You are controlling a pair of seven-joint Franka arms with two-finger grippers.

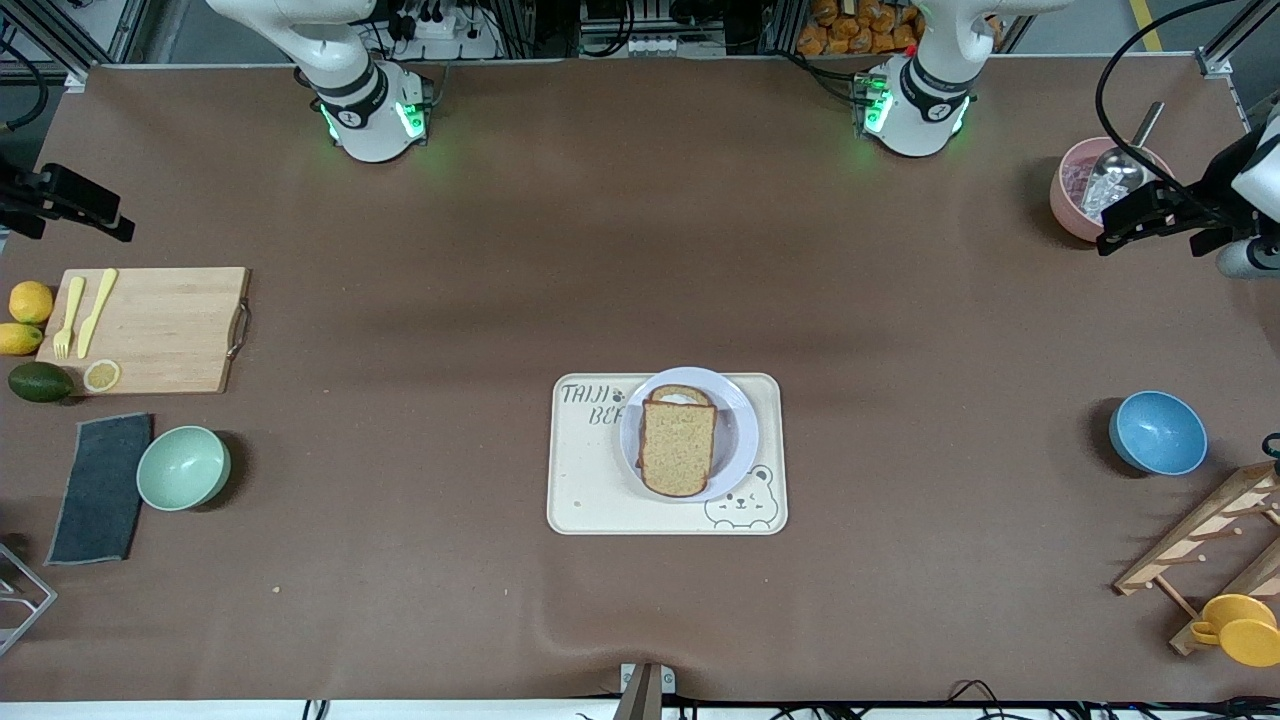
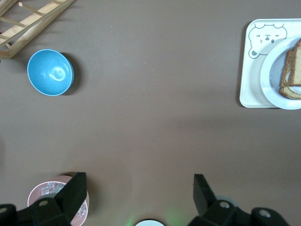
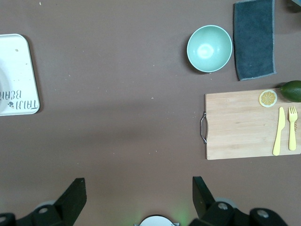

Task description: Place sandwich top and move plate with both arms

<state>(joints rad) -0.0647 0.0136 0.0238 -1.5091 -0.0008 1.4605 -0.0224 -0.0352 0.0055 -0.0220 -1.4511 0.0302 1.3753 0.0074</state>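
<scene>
The sandwich top [image 1: 678, 447], a brown bread slice, lies on another slice whose white egg shows at its edge [image 1: 680, 398]. Both sit on the pale plate [image 1: 742, 430], which stands on the cream bear tray [image 1: 590, 485] at mid-table. My left gripper [image 1: 1140, 215] is open and empty, up over the pink bowl at the left arm's end. My right gripper [image 1: 70, 200] is open and empty, up at the right arm's end above the cutting board. The left wrist view shows open fingers [image 2: 75, 190], the plate [image 2: 273, 82] and the bread [image 2: 290, 70]. The right wrist view shows open fingers [image 3: 75, 193] and the tray [image 3: 19, 70].
At the right arm's end lie a cutting board [image 1: 160, 325] with fork and knife, lemons, an avocado, a green bowl [image 1: 183, 467] and a grey cloth [image 1: 100, 488]. At the left arm's end are a pink bowl [image 1: 1075, 195], a blue bowl [image 1: 1157, 432] and a wooden rack [image 1: 1210, 540].
</scene>
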